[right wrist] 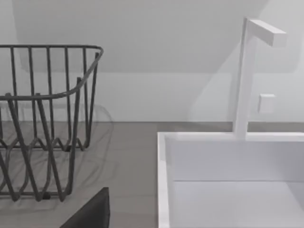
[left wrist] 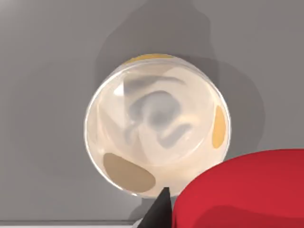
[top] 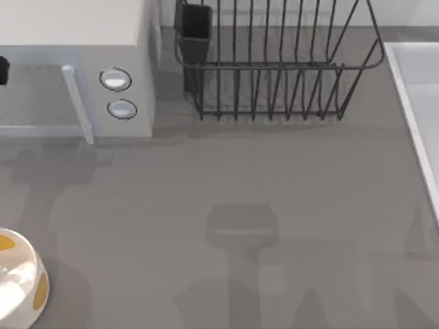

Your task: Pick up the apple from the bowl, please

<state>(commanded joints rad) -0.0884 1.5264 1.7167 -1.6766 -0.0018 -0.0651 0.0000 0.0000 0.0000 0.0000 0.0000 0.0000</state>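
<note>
The apple (left wrist: 242, 190) is a smooth bright red lump hanging close under the left wrist camera, above and to one side of the bowl. My left gripper's dark fingertip (left wrist: 160, 210) presses against the apple's side, so the gripper is shut on it. The bowl (left wrist: 156, 124) is white with yellow-gold spots and a glossy inside with nothing in it. In the top view the bowl (top: 17, 284) stands at the table's front left corner. A dark finger (right wrist: 90, 213) of my right gripper shows in the right wrist view, near the sink.
A white microwave (top: 75, 68) stands at the back left. A dark wire dish rack (top: 274, 62) is at the back middle. A white sink (top: 418, 116) with a faucet (right wrist: 249, 71) runs along the right edge. Grey tabletop lies between them.
</note>
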